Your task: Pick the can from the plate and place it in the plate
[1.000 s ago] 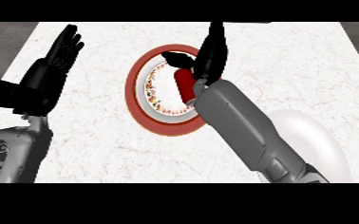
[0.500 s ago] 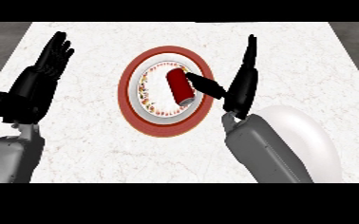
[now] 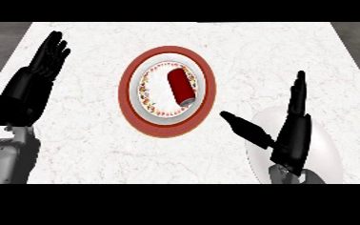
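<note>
Where half a second ago the right hand [image 3: 292, 128] stood just beside the red-rimmed plate [image 3: 166, 91] with its thumb reaching over the can [image 3: 181, 87], head view now shows it pulled back toward the lower right, well apart from that plate and over the plain white plate [image 3: 325, 145]. Fingers straight and pressed together, pointing up the view; thumb splayed out to the left; nothing held. The can has stayed on the red-rimmed plate, lying on its side on the white centre, slightly right of middle, tilted with its silver end toward the lower right. Can fully uncovered now; earlier the thumb crossed it. Left hand [image 3: 35, 83] resting at the view's left edge, fingers up and straight, held together, nothing in it, about where it was before. Count: one can, red; two plates, one with a dark red rim and a patterned ring around its white centre, one plain white at the lower right, partly hidden by the right hand; two hands. Both plates sit on the white marbled counter [image 3: 91, 138].
</note>
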`<state>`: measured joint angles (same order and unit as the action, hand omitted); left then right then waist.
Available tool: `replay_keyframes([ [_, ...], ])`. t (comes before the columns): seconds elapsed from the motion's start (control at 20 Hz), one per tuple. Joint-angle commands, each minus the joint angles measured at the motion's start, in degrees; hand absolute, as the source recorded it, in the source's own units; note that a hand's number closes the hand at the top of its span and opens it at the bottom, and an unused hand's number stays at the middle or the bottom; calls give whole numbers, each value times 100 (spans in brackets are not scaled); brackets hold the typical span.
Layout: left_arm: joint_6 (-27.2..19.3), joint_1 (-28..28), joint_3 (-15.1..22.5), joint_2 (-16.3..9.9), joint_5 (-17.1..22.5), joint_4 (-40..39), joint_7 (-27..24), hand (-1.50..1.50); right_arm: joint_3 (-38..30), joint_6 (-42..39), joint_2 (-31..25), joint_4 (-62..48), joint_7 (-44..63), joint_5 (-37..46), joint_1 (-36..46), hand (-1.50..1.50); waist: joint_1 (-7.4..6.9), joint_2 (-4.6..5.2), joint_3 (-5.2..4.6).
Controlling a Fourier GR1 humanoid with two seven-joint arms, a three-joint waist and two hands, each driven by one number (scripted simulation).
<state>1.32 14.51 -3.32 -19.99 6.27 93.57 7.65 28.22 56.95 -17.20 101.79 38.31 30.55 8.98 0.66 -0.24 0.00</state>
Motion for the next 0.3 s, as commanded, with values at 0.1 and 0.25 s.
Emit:
replay_keyframes([
  [0.1, 42, -40, -66, 100, -59, 175, 183, 0, -49, -126, -538, 796, -865, -478, -1239, -150, -39, 16, 4],
  [0.25, 68, 3, 76, 293, -256, -108, -132, 0, -432, -367, -719, 933, -759, -368, -1379, -150, -29, 20, 0],
])
